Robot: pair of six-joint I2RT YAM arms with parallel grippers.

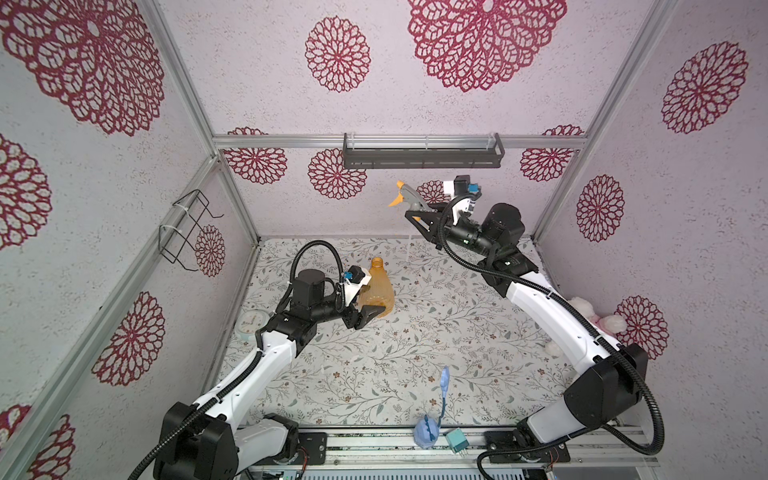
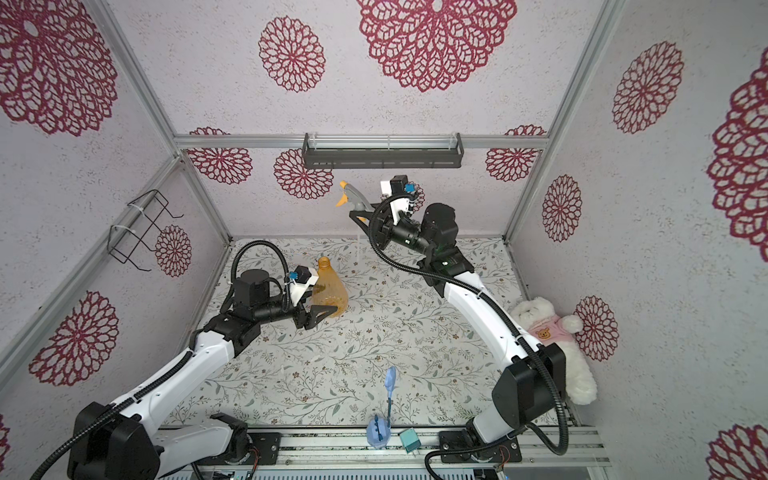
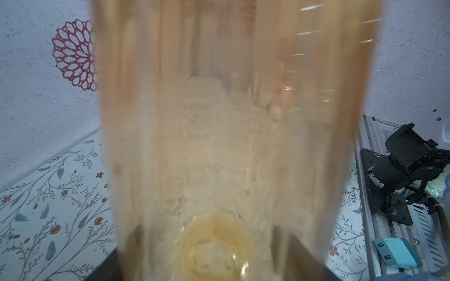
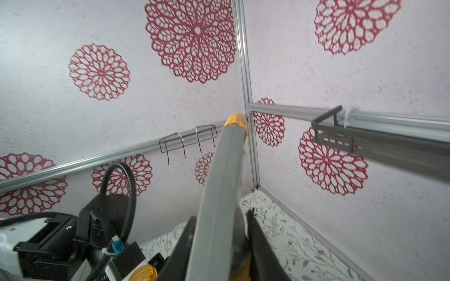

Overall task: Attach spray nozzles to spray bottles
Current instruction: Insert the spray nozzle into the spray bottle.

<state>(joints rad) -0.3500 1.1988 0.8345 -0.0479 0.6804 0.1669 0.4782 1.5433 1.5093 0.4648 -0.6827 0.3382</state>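
Walls (image 1: 395,104) are rocking crimson lacy medallions on speckled pale lilac; table cover (image 1: 415,332) is sporting grey-green vines with tiny red flowers. Spray bottle (image 1: 378,291) is glowing see-through orange, spray nozzle (image 1: 411,198) is showing grey with orange tips. Plush (image 2: 544,328) at 3 o'clock is wearing pink.

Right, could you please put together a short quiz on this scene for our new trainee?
1. True or false: the spray head is already screwed onto the bottle.
2. Which one grips the bottle? A) left gripper B) right gripper C) neither
3. What colour is the spray head's trigger?
Key: 1 false, the right gripper holds it in the air, apart from the bottle; 2 A; 3 orange.
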